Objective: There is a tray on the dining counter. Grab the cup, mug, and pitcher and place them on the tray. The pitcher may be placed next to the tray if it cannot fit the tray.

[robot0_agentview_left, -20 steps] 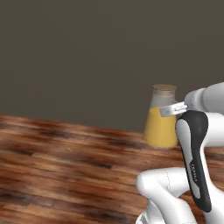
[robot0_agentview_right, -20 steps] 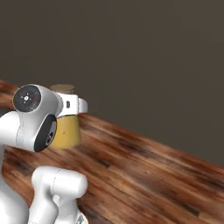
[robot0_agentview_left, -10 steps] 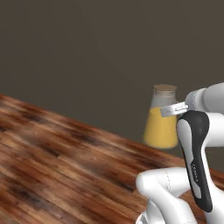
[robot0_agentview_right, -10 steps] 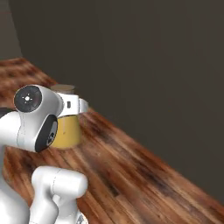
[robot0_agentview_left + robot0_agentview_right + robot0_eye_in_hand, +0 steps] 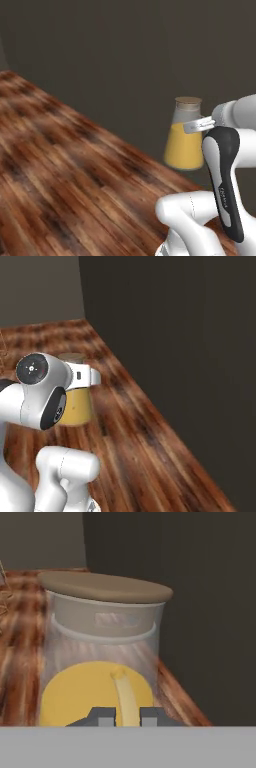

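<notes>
The pitcher (image 5: 100, 637) is clear glass with yellow liquid and a tan round lid, and it fills the hand view close up. My gripper (image 5: 127, 717) is shut on the pitcher, with the pale handle strip between the two finger tips (image 5: 106, 716). In the left base view the pitcher (image 5: 185, 142) hangs upright just left of my white and black forearm, held off the ground. From the right base view the pitcher (image 5: 77, 406) sits partly behind my wrist and hand. The tray, the dining counter, the cup and the mug are out of view.
A brown wood-plank floor (image 5: 60, 165) stretches below and to the left. A dark wall (image 5: 175, 331) stands close ahead and meets a lighter grey wall (image 5: 40, 286) at a corner. My own arm links crowd the lower part of both base views.
The whole picture has swung: the base has turned, so the floor and wall slide across both base views. The pitcher stays in the same place beside my arm, still gripped.
</notes>
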Robot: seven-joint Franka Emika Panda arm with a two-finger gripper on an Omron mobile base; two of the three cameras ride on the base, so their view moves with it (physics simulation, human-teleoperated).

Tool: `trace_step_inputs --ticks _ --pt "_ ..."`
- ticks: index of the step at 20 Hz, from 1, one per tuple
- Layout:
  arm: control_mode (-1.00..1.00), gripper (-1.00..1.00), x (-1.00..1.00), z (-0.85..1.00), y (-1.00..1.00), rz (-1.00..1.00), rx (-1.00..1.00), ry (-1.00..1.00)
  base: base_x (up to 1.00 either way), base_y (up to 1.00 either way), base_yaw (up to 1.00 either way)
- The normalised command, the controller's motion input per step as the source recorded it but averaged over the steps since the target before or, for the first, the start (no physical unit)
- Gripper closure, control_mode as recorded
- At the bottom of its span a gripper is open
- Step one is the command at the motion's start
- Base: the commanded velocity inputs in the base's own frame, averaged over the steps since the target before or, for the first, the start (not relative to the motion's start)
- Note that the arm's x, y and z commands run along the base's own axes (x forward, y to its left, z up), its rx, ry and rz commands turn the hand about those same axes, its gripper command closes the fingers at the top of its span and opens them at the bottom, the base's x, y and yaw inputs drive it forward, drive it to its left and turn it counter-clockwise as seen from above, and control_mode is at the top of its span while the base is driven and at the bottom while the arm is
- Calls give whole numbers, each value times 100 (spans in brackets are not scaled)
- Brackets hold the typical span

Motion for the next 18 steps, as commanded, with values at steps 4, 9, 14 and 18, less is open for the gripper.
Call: trace_step_inputs --ticks 4,9,14,18 --pt "100 100 0 0 0 0 0 0 100 -7 50" --pt "100 100 0 0 0 0 0 0 100 -9 50" --pt "100 100 0 0 0 0 0 0 100 -14 48" --pt "100 100 0 0 0 0 0 0 100 -26 40"
